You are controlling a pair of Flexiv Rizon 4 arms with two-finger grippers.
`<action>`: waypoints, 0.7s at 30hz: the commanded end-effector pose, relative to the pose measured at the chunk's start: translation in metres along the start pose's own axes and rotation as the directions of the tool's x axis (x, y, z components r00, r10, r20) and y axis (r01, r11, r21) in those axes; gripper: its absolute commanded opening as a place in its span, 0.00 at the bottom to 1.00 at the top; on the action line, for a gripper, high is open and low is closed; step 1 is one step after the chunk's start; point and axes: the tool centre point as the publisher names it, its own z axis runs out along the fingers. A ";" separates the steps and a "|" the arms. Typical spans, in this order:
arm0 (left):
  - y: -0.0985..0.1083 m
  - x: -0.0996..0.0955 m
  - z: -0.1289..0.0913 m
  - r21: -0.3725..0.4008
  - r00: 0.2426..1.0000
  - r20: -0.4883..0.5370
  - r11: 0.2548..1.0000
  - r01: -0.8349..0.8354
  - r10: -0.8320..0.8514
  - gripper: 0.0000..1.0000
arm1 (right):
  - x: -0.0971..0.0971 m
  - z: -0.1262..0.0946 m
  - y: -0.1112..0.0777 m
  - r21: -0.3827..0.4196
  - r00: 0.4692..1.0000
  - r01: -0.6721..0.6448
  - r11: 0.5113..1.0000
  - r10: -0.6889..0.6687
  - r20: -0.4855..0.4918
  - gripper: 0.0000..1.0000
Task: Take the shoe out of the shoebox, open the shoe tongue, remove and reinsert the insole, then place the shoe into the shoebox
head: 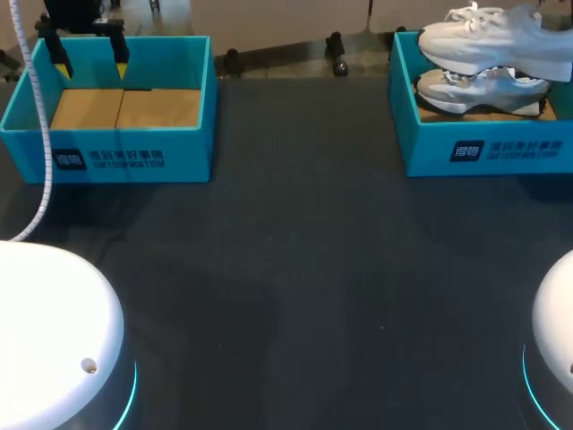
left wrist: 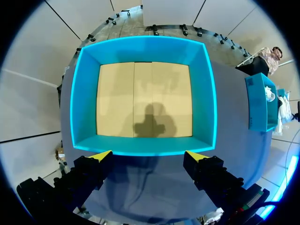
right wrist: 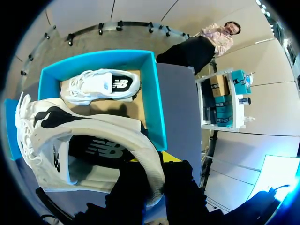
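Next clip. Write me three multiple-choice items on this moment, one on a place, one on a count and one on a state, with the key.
1. Where is the white shoe in the right gripper, relative to the right shoebox?
A lying inside it; B held up above it; C beneath it.
2. How many shoes lie inside the right shoebox?
A none; B one; C three.
3. The left gripper at the left shoebox is:
A open and empty; B shut on an insole; C shut on a shoelace.

Key:
1 B, the head view shows it raised over the box's rim.
2 B, a single second shoe lies on the box's floor.
3 A, its fingers stand wide apart with nothing between them.
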 end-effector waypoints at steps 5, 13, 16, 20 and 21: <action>0.000 0.000 -0.001 -0.002 1.000 0.001 1.000 0.000 0.000 1.00 | -0.001 -0.001 -0.001 -0.002 1.000 0.000 1.000 0.000 -0.002 0.00; 0.000 0.000 -0.001 -0.002 1.000 0.001 1.000 0.000 0.000 1.00 | 0.017 -0.010 -0.023 -0.003 1.000 -0.004 1.000 0.004 0.031 0.00; 0.000 0.000 -0.001 -0.002 1.000 0.001 1.000 0.000 0.000 1.00 | 0.026 -0.013 -0.030 -0.008 1.000 -0.005 1.000 0.005 0.030 0.00; 0.000 0.000 -0.001 -0.002 1.000 0.001 1.000 0.000 0.000 1.00 | 0.040 -0.021 -0.041 -0.016 1.000 -0.004 1.000 0.004 0.026 0.00; 0.000 0.000 -0.001 -0.002 1.000 0.001 1.000 0.000 0.000 1.00 | 0.043 -0.024 -0.044 -0.017 1.000 -0.002 1.000 0.003 0.026 0.00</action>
